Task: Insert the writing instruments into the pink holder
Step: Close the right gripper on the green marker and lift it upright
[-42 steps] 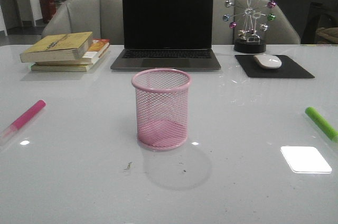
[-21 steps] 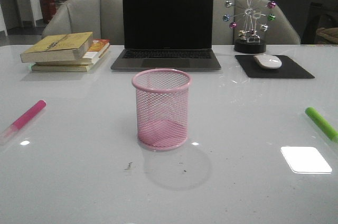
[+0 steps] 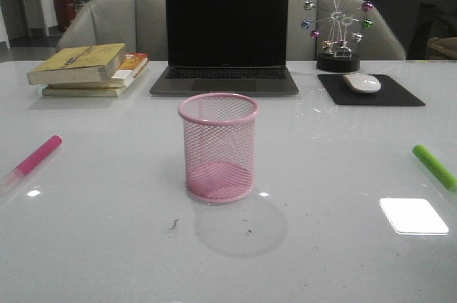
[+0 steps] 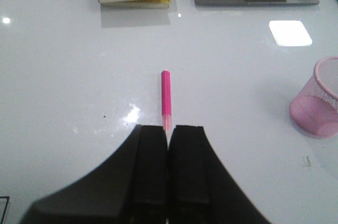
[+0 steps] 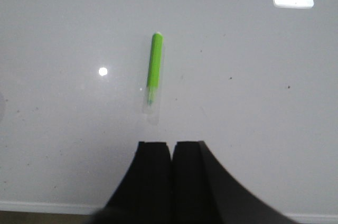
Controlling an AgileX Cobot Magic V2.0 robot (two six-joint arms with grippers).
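Observation:
The pink holder [image 3: 218, 149] stands upright and empty at the middle of the white table; it also shows in the left wrist view [image 4: 317, 102]. The magenta pen [image 3: 39, 155] lies flat near the table's left edge. The lime green pen [image 3: 433, 166] lies flat near the right edge. Neither gripper appears in the front view. In the left wrist view my left gripper [image 4: 168, 127] is shut, held above the table, with the magenta pen [image 4: 166, 94] lying just beyond its tips and its whitish end partly hidden. My right gripper [image 5: 171, 143] is shut, with the green pen [image 5: 154, 71] lying ahead of it, apart.
An open laptop [image 3: 225, 38] sits at the back centre, a stack of books [image 3: 89, 67] at the back left. A white mouse [image 3: 362, 83] on a black pad and a ferris-wheel ornament [image 3: 337, 24] are at the back right. The table's near edge [image 5: 31, 205] runs under the right gripper.

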